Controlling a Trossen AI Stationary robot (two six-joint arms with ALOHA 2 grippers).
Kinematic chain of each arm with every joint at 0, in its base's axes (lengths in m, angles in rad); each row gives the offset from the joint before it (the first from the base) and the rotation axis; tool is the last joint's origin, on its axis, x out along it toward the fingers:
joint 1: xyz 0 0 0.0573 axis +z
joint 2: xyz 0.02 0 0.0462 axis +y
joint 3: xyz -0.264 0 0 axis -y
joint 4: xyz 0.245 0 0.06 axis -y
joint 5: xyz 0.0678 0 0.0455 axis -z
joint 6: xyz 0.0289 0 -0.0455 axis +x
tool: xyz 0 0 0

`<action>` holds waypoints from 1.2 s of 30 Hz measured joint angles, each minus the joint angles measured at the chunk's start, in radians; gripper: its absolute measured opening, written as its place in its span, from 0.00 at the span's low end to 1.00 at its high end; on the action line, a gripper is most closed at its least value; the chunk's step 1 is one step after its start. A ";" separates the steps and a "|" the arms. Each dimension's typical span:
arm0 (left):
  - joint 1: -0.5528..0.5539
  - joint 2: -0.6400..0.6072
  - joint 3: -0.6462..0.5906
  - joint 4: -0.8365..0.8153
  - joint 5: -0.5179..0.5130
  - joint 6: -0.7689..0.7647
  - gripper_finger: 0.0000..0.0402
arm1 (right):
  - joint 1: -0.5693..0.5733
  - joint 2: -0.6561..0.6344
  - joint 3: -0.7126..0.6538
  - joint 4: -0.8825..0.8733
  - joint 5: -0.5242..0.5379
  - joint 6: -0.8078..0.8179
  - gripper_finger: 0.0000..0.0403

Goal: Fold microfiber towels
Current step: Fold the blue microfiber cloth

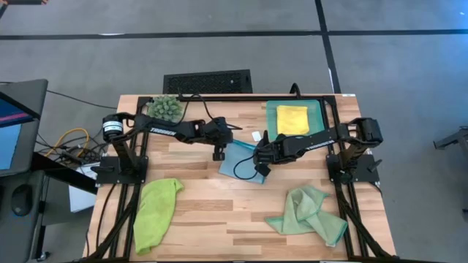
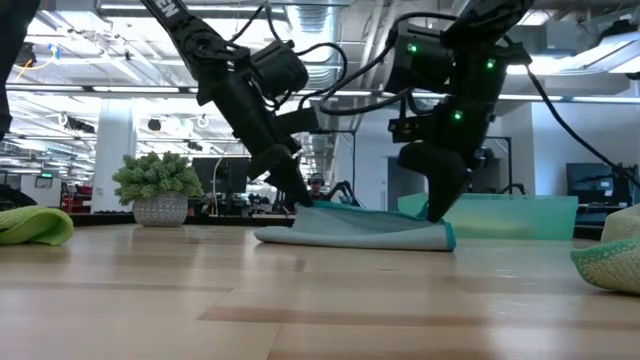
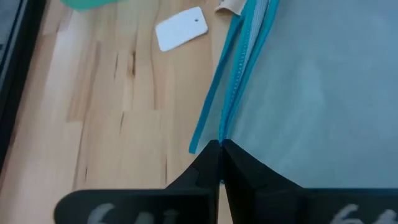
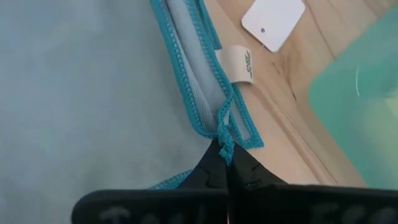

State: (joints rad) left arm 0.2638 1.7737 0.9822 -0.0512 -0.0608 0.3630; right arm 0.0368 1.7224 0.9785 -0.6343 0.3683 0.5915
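Note:
A light blue microfiber towel [image 1: 241,164] lies at the table's middle, folded over with layered teal-stitched edges [image 4: 186,74]. My left gripper [image 3: 219,144] is shut at its left far edge, and my right gripper [image 4: 225,149] is shut at its right side by the beige label [image 4: 238,64]. A yellow towel [image 1: 292,119] lies folded in the teal tray [image 1: 318,109]. The lime green towel [image 1: 157,210] lies bunched at the near left. The pale sage towel [image 1: 308,213] lies crumpled at the near right. My left gripper pinches the blue towel's teal-stitched edge [image 3: 225,124] between its two fingertips, slanting down from the table's left. That edge is raised slightly [image 2: 312,208]; the remainder lies on the table. My right gripper pinches the stitched edge [image 4: 222,124] near the label, pointing steeply down. The towel below it [image 2: 430,235] rests on the table.
A white card [image 1: 257,136] lies on the wood just beyond the blue towel. A small potted plant [image 1: 167,107] stands at the far left. Black frame rails [image 1: 344,190] run along both table sides. Bare wood [image 1: 227,219] lies between the two near towels.

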 joint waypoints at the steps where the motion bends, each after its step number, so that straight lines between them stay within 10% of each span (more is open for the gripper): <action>1: 0.000 0.000 0.002 0.000 0.000 0.000 0.01 | 0.000 0.000 0.000 -0.001 0.000 0.002 0.01; 12: -0.012 -0.018 0.154 -0.278 -0.062 0.013 0.25 | 0.001 0.000 0.000 0.002 0.000 0.011 0.15; 20: 0.019 -0.042 0.093 -0.305 0.375 -0.053 0.34 | 0.012 -0.082 -0.001 -0.091 0.032 0.022 0.30; 26: -0.038 -0.039 0.042 -0.258 0.337 -0.008 0.28 | 0.047 -0.207 -0.004 -0.142 0.101 0.095 0.37; 36: -0.049 -0.038 -0.031 -0.125 0.337 0.003 0.11 | 0.101 -0.137 -0.106 0.345 -0.121 0.035 0.04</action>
State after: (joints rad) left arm 0.2148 1.7359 0.9513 -0.1764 0.2763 0.3657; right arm 0.1375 1.5858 0.8726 -0.2898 0.2473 0.6265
